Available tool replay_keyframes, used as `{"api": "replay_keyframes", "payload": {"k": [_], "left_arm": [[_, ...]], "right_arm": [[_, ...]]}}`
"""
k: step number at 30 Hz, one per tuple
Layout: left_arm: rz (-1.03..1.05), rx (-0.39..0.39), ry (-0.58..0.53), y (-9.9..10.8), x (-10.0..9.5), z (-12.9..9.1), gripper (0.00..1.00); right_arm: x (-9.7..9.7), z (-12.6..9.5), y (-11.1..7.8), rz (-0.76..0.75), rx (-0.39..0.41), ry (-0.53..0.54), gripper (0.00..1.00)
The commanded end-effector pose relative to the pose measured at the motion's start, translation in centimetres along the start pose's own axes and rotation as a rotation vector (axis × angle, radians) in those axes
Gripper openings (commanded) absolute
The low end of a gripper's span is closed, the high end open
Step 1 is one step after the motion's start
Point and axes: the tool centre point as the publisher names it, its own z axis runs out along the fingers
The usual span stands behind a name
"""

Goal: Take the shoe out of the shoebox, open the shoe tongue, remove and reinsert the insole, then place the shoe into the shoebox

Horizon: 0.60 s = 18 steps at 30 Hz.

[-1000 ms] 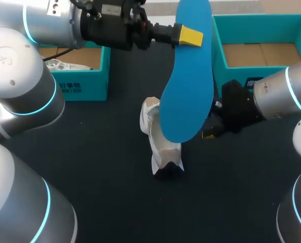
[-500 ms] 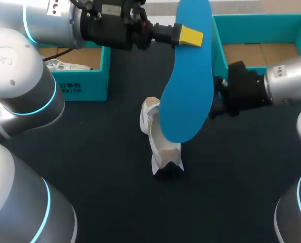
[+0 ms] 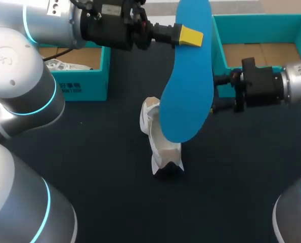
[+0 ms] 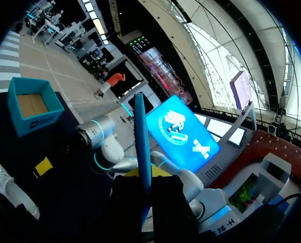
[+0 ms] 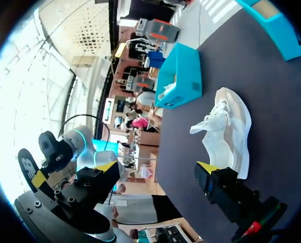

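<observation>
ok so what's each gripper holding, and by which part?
Left gripper is shut on the blue insole, pinching it near its upper end. Right gripper is open and holds nothing.

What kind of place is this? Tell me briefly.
Probably a robot test bench for shoe handling: a dark table, teal shoeboxes, a white shoe, and a blue insole in the left gripper.

Shoe (image 3: 160, 147): right side partly hidden behind the insole (image 3: 188, 86), head view.
Insole: top cut off at head view's edge.
Left shoebox (image 3: 84, 76): partly covered by left arm (image 3: 49, 20).
</observation>
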Motion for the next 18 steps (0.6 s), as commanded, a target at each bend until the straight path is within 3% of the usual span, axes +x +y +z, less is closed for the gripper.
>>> {"api": "replay_keyframes", "payload": {"k": [1, 18], "left_arm": [[-0.001, 0.001, -0.001, 0.11, -0.03, 0.04, 0.0], [0.03, -0.015, 0.003, 0.32, 0.02, -0.07, 0.0]], "right_arm": [[0.3, 0.08, 0.14, 0.002, 0.008, 0.033, 1.0], [0.3, 0.08, 0.14, 0.002, 0.008, 0.033, 1.0]]}}
